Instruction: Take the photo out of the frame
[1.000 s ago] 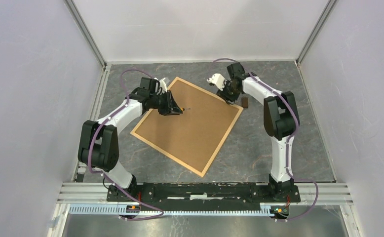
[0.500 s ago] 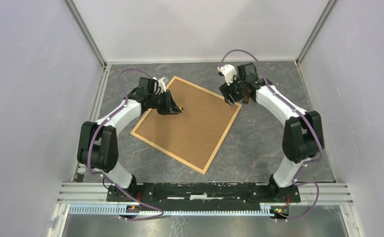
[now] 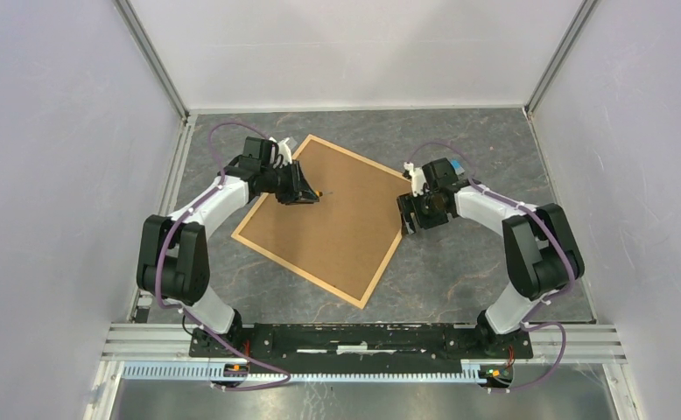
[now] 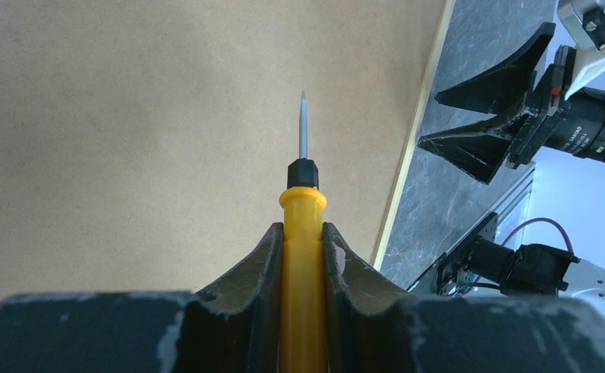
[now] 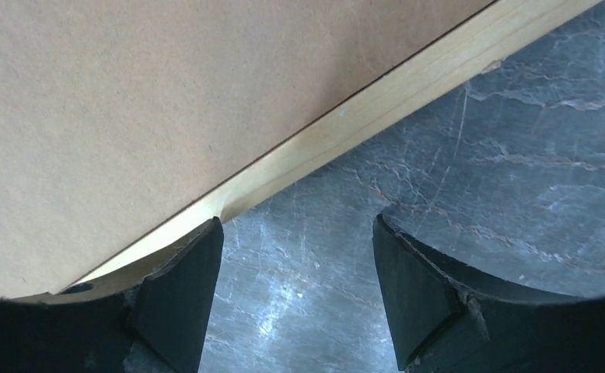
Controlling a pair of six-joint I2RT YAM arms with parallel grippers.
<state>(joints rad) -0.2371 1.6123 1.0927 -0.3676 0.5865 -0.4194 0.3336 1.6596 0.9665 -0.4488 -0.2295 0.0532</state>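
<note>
The frame lies face down on the table, its brown fibreboard back up and its light-wood rim all round. The photo is hidden under it. My left gripper hovers over the frame's far-left part, shut on a yellow screwdriver whose metal tip points across the board. My right gripper is open and empty at the frame's right edge. In the right wrist view its left finger lies over the rim, and its right finger is over bare table.
The table is dark grey marble-patterned, walled by white panels on three sides. The arm bases sit on an aluminium rail at the near edge. My right gripper also shows in the left wrist view, beyond the frame's rim.
My right arm has swung from the frame's far right corner down along its right edge. The frame has shifted slightly left. My left gripper has barely moved.
</note>
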